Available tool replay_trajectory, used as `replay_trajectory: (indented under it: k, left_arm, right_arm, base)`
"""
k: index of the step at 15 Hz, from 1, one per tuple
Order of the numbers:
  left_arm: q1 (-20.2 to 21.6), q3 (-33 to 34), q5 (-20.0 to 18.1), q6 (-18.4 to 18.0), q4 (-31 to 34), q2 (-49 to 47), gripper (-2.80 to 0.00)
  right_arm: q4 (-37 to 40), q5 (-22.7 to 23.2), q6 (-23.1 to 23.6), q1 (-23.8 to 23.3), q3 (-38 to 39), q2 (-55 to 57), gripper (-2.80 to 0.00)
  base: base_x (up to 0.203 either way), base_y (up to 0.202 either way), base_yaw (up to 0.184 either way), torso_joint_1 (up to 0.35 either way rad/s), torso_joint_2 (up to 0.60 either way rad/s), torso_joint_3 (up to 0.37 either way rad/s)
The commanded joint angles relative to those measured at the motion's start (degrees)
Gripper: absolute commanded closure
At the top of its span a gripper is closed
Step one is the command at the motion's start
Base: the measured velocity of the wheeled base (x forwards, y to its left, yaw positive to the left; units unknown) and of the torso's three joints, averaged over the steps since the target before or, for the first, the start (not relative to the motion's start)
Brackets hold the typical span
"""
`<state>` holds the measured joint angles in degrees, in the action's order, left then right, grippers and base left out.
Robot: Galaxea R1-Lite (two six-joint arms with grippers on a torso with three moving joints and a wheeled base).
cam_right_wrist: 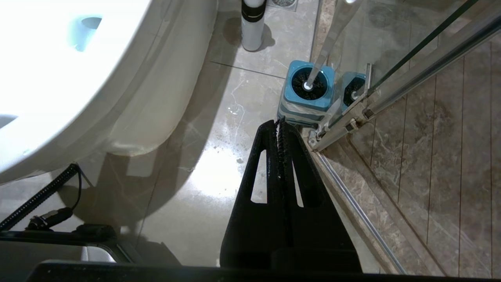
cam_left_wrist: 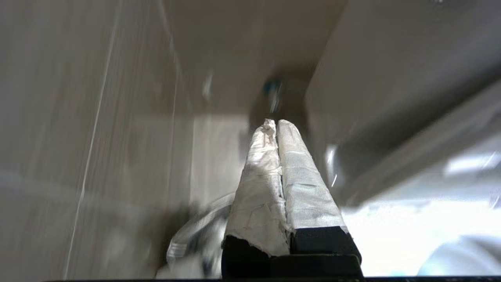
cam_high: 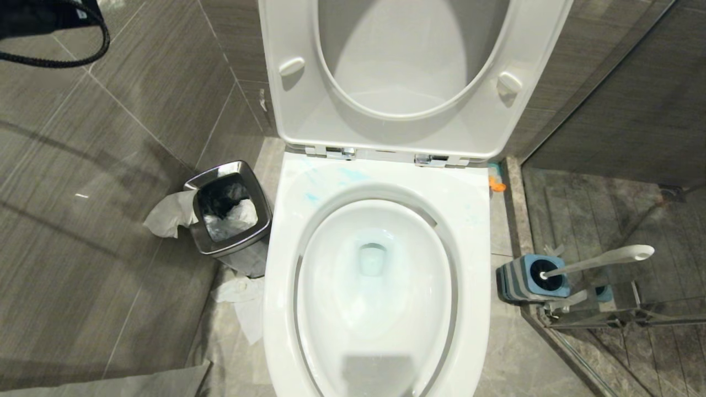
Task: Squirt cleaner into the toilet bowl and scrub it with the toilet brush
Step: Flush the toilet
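The white toilet bowl (cam_high: pixel 375 286) stands in the middle with seat and lid raised, and pale blue streaks mark its rim. The toilet brush (cam_high: pixel 604 259) stands in its blue-and-grey holder (cam_high: pixel 529 278) on the floor to the right. The cleaner (cam_right_wrist: pixel 252 35), a white bottle with a dark band, stands behind the holder beside the toilet; in the head view only its orange part (cam_high: pixel 496 183) shows. My right gripper (cam_right_wrist: pixel 279 122) hangs shut and empty over the floor just short of the holder (cam_right_wrist: pixel 309 90). My left gripper (cam_left_wrist: pixel 276 122), its fingers wrapped in white tape, is shut and empty near the tiled wall.
A steel bin (cam_high: pixel 229 212) with a black liner stands left of the toilet, with crumpled paper (cam_high: pixel 168 212) beside it and more paper (cam_high: pixel 242 303) on the floor. A glass shower door and its metal rail (cam_high: pixel 595 317) run along the right. Part of my left arm (cam_high: pixel 49 22) shows top left.
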<state>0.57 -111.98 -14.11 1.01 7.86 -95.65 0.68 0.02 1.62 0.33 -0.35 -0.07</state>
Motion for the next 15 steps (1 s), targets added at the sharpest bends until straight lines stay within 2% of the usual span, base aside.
replay_trajectory:
  k: [1, 2, 4, 8, 14, 15]
  left_arm:
    - [-1.6, 0.0, -0.2, 4.9, -15.0, -2.2, 0.00]
    - [-1.9, 0.0, -0.1, 6.4, -19.0, -3.1, 0.00]
    - [-2.0, 0.0, 0.4, 6.8, -21.8, -4.1, 0.00]
    - [-2.0, -0.2, 3.6, 9.1, -31.2, -6.6, 0.00]
    - [-1.7, -1.1, 3.9, 10.6, -37.6, -10.7, 0.00]
    - [-2.0, -1.1, 3.9, 12.0, -39.2, -11.4, 0.00]
  right_arm:
    - [0.0, 0.0, 0.0, 0.0, 0.0, 0.1, 0.00]
    - [0.0, 0.1, 0.0, 0.0, 0.0, 0.1, 0.00]
    - [0.0, 0.1, 0.0, 0.0, 0.0, 0.1, 0.00]
    - [0.0, 0.0, 0.0, 0.0, 0.0, 0.1, 0.00]
    - [0.0, 0.1, 0.0, 0.0, 0.0, 0.1, 0.00]
    - [0.0, 0.1, 0.0, 0.0, 0.0, 0.1, 0.00]
  base:
    - [0.000, 0.000, 0.000, 0.000, 0.00, 0.000]
    - [0.000, 0.000, 0.000, 0.000, 0.00, 0.000]
    - [0.000, 0.000, 0.000, 0.000, 0.00, 0.000]
    - [0.000, 0.000, 0.000, 0.000, 0.00, 0.000]
    - [0.000, 0.000, 0.000, 0.000, 0.00, 0.000]
    - [0.000, 0.000, 0.000, 0.000, 0.00, 0.000]
